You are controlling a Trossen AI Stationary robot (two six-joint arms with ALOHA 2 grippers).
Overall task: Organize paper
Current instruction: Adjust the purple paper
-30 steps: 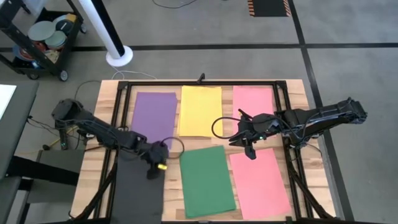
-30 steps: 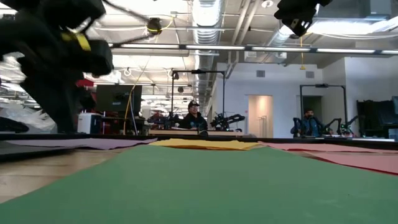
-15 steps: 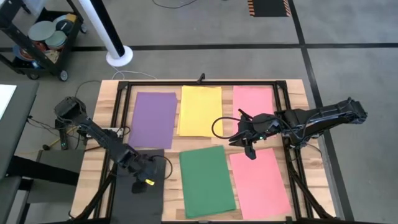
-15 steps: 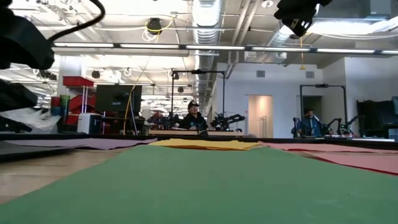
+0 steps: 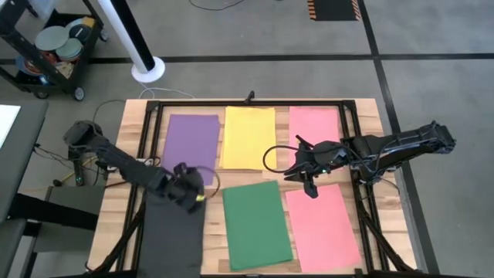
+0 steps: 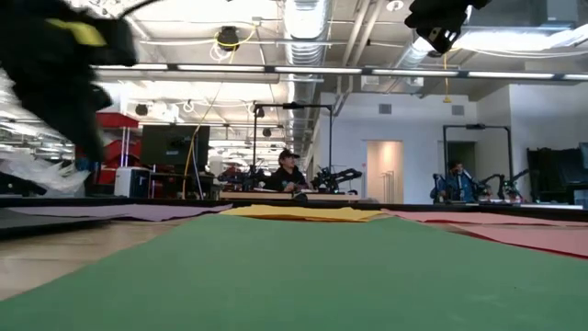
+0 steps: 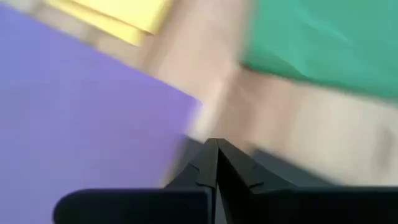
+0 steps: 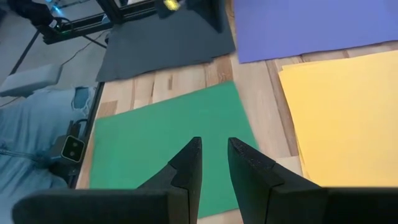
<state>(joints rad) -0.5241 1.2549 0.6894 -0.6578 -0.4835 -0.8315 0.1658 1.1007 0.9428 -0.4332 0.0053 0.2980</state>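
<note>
Six sheets lie flat on the wooden table: purple (image 5: 191,139), yellow (image 5: 247,137) and pink (image 5: 314,126) in the far row, black (image 5: 171,235), green (image 5: 256,224) and pink (image 5: 323,228) in the near row. My left gripper (image 5: 191,193) is shut and hangs over the black sheet's far right corner, near the purple sheet (image 7: 74,118). In the low view it (image 6: 90,138) stands above the tabletop. My right gripper (image 5: 310,190) is open and hovers between the two pink sheets, by their left edges, touching nothing.
A black metal frame (image 5: 150,112) runs around the sheets on the table. Strips of bare wood (image 5: 212,177) separate the sheets. A cart (image 5: 54,50) and a white post (image 5: 143,62) stand on the floor beyond the far left corner. People sit at desks (image 6: 287,175) in the room behind.
My left gripper swung toward the table's near edge over the black sheet, then came back toward the far edge and a little right, ending over that sheet's far right corner. My right arm has kept still.
</note>
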